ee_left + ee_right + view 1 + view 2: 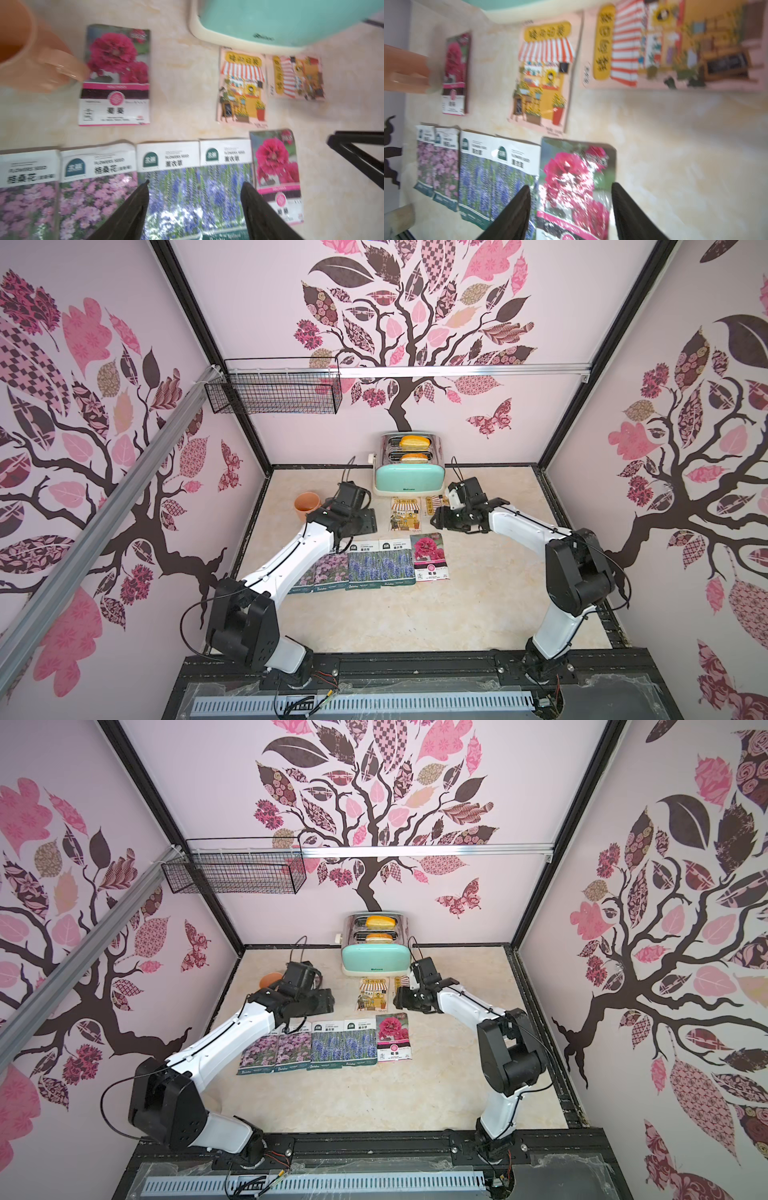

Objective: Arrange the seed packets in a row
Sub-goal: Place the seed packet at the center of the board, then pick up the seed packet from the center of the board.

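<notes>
Glossy, perhaps creased, rectangular seed packets [365, 566]

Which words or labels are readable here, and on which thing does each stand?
"FLOWERS SEED": lavender packet
"薰衣草": same lavender packet
"格桑花": pink-flower packet
"蜀葵": magenta-bloom packet
Brand on toaster: too small to read.
Sign on shopfront packet: too blurred to read.

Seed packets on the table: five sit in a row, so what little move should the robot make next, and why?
Probably send the open left gripper to the loose magenta packet beside the orange cup. Its twin ends the row, and that arm looks nearest. The two shopfront packets also wait outside the row.
</notes>
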`<state>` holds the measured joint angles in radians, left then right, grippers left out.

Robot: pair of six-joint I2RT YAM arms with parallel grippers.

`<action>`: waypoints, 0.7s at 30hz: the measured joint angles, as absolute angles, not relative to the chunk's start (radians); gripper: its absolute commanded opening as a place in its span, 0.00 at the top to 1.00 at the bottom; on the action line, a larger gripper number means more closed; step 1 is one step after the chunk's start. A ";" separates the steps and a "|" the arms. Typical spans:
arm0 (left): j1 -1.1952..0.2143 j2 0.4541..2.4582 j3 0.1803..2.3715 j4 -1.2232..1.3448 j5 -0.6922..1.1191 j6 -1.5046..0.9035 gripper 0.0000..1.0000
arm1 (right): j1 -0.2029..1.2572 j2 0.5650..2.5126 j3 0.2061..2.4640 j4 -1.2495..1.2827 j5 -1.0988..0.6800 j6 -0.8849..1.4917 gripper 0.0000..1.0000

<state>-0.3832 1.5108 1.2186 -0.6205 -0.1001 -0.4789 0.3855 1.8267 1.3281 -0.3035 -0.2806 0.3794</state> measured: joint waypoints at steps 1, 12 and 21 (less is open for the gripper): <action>-0.354 1.535 1.238 -0.620 -0.109 -0.479 0.28 | 0.385 1.850 1.360 -0.285 -0.304 0.381 0.39; -0.228 1.776 1.345 -0.657 -0.172 -0.434 0.29 | 0.451 2.116 1.585 -0.213 -0.493 0.385 0.42; -0.178 1.890 1.392 -0.643 -0.135 -0.418 0.32 | 0.504 2.160 1.678 -0.217 -0.539 0.370 0.42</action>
